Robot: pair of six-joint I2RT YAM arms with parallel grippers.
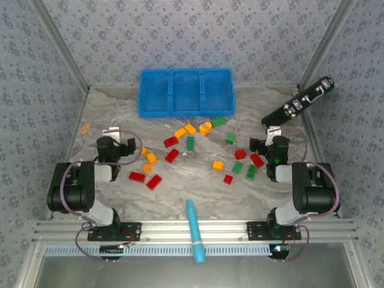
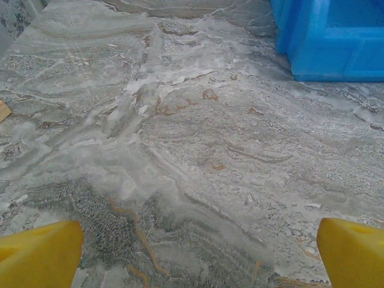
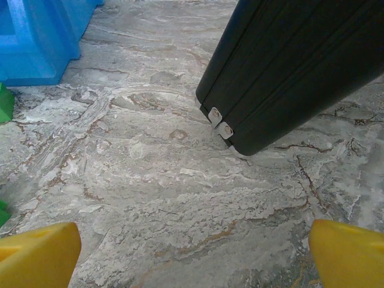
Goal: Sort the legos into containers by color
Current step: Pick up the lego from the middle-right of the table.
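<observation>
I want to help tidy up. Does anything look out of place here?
Yes. A teal pen lies across the front rail, away from everything else. A long black device sits slanted at the far right. One orange brick lies alone at the far left. The blue bin is empty.

The right tool hangs over marbled bench, its yellow fingers spread wide with nothing between them. Ahead right, a long black device slants down to the bench. Ahead left stands the blue bin, with a green lego just beside it.
</observation>
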